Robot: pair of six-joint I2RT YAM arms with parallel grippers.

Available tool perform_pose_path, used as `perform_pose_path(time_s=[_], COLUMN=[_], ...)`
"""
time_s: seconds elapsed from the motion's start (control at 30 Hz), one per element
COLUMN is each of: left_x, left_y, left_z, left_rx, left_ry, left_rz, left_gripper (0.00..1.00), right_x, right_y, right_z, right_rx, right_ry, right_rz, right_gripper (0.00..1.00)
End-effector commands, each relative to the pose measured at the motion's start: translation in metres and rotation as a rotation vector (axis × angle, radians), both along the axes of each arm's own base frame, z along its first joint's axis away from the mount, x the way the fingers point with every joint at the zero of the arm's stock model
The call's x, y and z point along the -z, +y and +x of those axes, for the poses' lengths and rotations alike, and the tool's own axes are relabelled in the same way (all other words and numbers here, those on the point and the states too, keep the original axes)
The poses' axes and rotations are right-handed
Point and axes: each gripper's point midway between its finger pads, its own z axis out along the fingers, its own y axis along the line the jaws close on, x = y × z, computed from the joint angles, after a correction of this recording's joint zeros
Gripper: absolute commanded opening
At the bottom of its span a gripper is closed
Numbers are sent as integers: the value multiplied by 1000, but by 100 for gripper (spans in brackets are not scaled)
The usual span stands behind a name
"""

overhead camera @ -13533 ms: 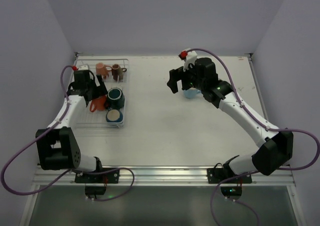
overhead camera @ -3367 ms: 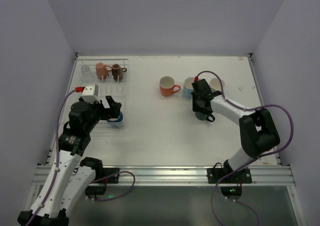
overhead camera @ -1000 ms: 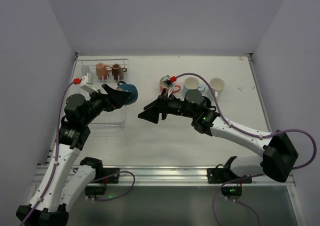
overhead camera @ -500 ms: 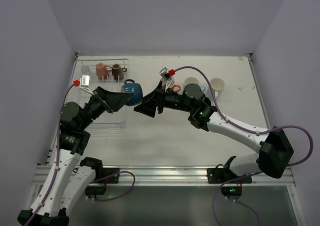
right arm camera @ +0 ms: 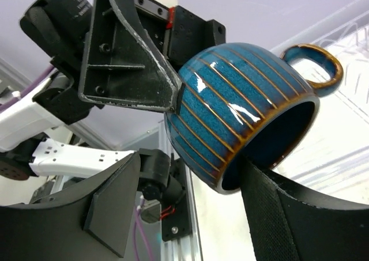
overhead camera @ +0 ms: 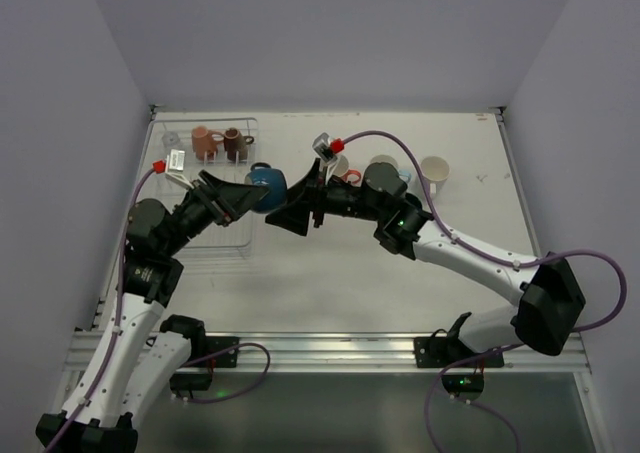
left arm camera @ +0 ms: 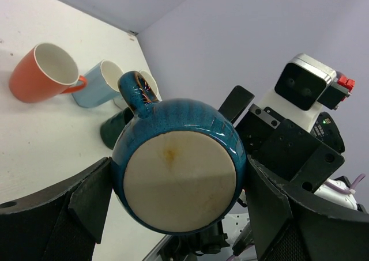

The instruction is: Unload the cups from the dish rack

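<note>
In the top view, the navy mug (overhead camera: pixel 268 183) is held off the table by the left gripper (overhead camera: pixel 248 195), just right of the dish rack (overhead camera: pixel 210 238). The right gripper (overhead camera: pixel 290 213) is presented to it from the right. At the rack's far end a salmon pink mug (overhead camera: pixel 203 141), a dark brown mug (overhead camera: pixel 233 143) and a clear glass (overhead camera: pixel 170 137) are seen, not yet unloaded. Further right on the table an orange mug (overhead camera: pixel 347 176), partly hidden by the right arm, and a white mug (overhead camera: pixel 433 170) have been set down.

In the left wrist view, the navy mug's unglazed base is turned to the camera. Its body is clamped between the left fingers (left arm camera: pixel 86 197), with the handle up and to the left. Beyond it, a light blue mug (left arm camera: pixel 104 83) and a dark green mug (left arm camera: pixel 115 135) are seen on the table beside the orange one.

In the right wrist view, the right fingers (right arm camera: pixel 112 206) are spread wide on either side of the mug's wall, one outside it and the other at the open mouth, and no contact can be made out. One left finger is pressed against the striped wall.

A mid-air handover from left to right is judged to be in hand. For the next move, the right jaws would need to be closed firmly on the rim or wall before the left grip is released. The mug could then be carried to the group on the right.
</note>
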Motion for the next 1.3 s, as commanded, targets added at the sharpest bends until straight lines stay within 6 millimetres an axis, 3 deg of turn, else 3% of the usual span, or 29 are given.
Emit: perform_pose_path(time_s=[0.0, 0.07, 0.2, 0.27, 0.4, 0.53, 0.6, 0.63, 0.67, 0.7, 0.8, 0.93, 1.1, 1.17, 1.2, 1.27], left_x=[-16, -16, -13, -9, -1, 0, 7, 1, 3, 12, 14, 24, 51, 61, 68, 74], left_y=[-12, -13, -14, -15, -14, -5, 1, 10, 15, 24, 37, 54, 81, 87, 94, 100], left_z=[-23, -25, -26, -25, -23, -11, -7, 1, 3, 9, 16, 26, 38, 40, 42, 43], left_rx=[125, 141, 151, 152, 139, 57, 14, -46, -77, -126, -199, -278, -379, -396, -415, -438], left_ry=[7, 13, 22, 34, 50, 27, 47, 1, 5, 16, 8, 12, 55, 76, 89, 99], left_rz=[-70, -82, -88, -87, -63, 34, 92, 150, 183, 249, 326, 438, 608, 650, 685, 719], left_gripper=[66, 66, 75, 82, 99, 100, 100, 100, 100, 100, 100, 100, 100, 100, 100, 100], right_x=[-36, -47, -55, -61, -51, -35, -8, -7, 17, 27, 62, 125, 192, 203, 218, 223], right_y=[6, 7, 11, 10, 6, -5, -8, -15, -20, -24, -41, -64, -84, -91, -97, -102], right_z=[-14, -19, -24, -27, -30, -31, -25, -24, -18, -16, -13, -9, 26, 41, 50, 65], right_rx=[-97, -134, -176, -193, -192, -144, -86, -56, -4, 20, 87, 163, 303, 352, 384, 424], right_ry=[-94, -95, -102, -107, -81, -85, -33, -71, -19, -8, 28, 106, 136, 140, 138, 137], right_rz=[103, 160, 215, 249, 266, 216, 110, 84, -7, -53, -201, -434, -735, -810, -870, -900], right_gripper=[70, 66, 42, 36, 3, 0, 0, 0, 0, 0, 0, 0, 0, 0, 0, 0])
